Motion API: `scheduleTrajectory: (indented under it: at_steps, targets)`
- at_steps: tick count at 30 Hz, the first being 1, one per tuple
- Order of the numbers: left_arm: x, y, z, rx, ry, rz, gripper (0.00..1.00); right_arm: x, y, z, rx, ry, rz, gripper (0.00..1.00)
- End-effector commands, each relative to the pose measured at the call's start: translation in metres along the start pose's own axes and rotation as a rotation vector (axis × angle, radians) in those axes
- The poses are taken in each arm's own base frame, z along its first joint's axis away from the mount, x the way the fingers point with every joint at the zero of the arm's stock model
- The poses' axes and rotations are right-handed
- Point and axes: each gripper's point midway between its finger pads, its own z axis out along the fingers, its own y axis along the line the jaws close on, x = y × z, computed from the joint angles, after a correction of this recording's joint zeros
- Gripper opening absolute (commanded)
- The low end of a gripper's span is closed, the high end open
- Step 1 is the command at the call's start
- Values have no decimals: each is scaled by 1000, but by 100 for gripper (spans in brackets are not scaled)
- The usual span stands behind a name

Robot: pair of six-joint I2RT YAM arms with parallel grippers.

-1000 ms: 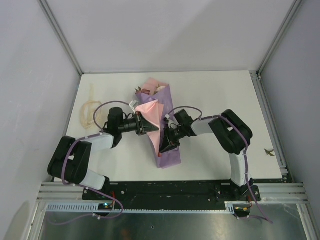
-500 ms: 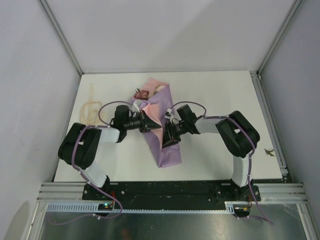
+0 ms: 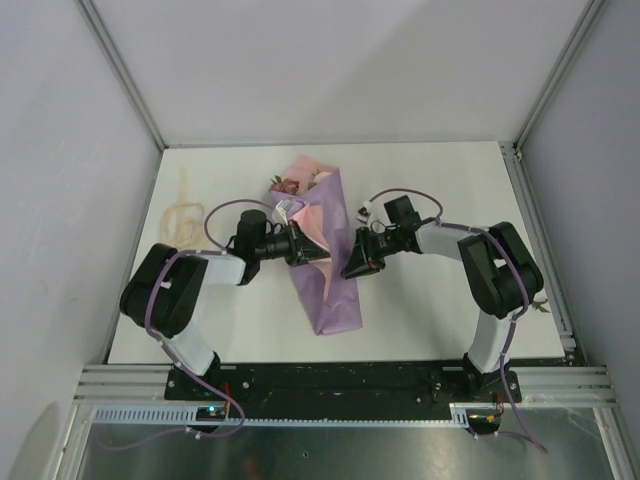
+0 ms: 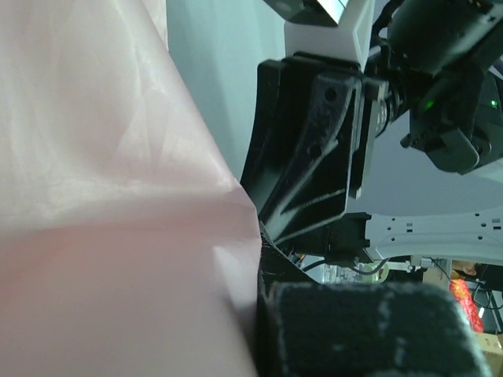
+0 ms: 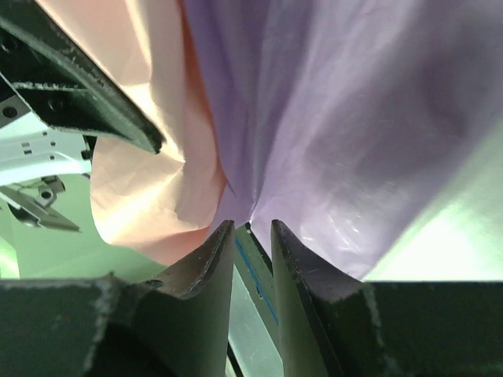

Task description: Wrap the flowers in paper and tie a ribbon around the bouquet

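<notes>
The bouquet (image 3: 330, 296) is lying between both arms. The left gripper (image 3: 303, 248) is pinching its pink flap (image 3: 318, 228), jaws clamped; the right gripper (image 3: 352, 266) is hovering at its right edge, jaws slightly apart. The ribbon (image 3: 180, 216) is lying well left.

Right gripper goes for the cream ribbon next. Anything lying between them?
Yes. The lilac paper-cone bouquet lies between the right gripper and the cream fabric ribbon at the left side of the table; the left gripper, shut on its pink flap, sits there too.
</notes>
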Motion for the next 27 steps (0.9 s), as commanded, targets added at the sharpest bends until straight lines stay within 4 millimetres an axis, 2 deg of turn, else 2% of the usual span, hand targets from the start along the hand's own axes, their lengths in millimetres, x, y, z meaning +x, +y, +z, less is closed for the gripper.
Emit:
scheduleTrajectory:
  at_steps: [1, 6, 11, 13, 16, 18, 21, 25, 27]
  targets:
    - [-11, -11, 14, 25, -20, 76, 0, -4, -7, -20, 18, -22, 0, 31]
    - [-8, -2, 31, -3, 4, 69, 0, -6, -17, -29, 12, -35, 64, 31]
    - [-6, 13, 47, -24, 35, 53, 2, -6, -22, -36, 14, -48, 80, 40]
    - [-5, 16, 52, -18, 56, 54, 18, -6, -24, -40, 18, -55, 80, 47]
    - [-1, 14, 56, 6, 97, 42, 48, -8, -25, -45, 27, -77, 70, 59]
    - [-1, 10, 56, 23, 109, 55, 60, -10, -24, -47, 27, -86, 66, 67]
    - [-1, 3, 55, 43, 116, 72, 69, -12, -22, -47, 14, -98, 64, 76]
    - [1, 1, 53, 48, 120, 78, 78, -16, -19, -41, -12, -113, 65, 80]
    - [3, 2, 53, 46, 121, 78, 86, -21, -14, -40, -31, -125, 59, 80]
